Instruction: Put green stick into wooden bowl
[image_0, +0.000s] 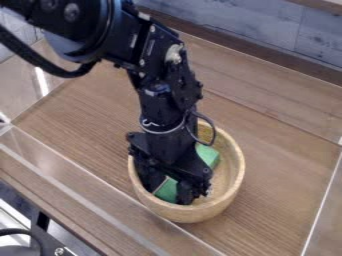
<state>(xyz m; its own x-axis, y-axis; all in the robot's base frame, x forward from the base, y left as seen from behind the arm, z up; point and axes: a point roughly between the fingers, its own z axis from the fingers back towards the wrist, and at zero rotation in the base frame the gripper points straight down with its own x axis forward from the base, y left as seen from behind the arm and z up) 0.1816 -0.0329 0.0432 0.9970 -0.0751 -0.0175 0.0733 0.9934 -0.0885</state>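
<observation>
The wooden bowl (230, 180) stands on the wood-grain table near the front, light tan with a thick rim. Inside it lies the green stick (167, 188). One bright green end shows at the front left of the bowl's floor and another bit shows at the back right beside the black hand. My gripper (175, 180) points straight down into the bowl, right over the stick. Its black fingers stand spread apart, open, and the stick's middle is hidden under them. I cannot tell whether the fingers still touch the stick.
A clear plastic wall (80, 175) runs along the table's front and left edge. Another clear panel (325, 215) stands at the right. The dark arm with its cables (80, 40) reaches in from the upper left. A grey stone-pattern wall (301, 35) lies behind.
</observation>
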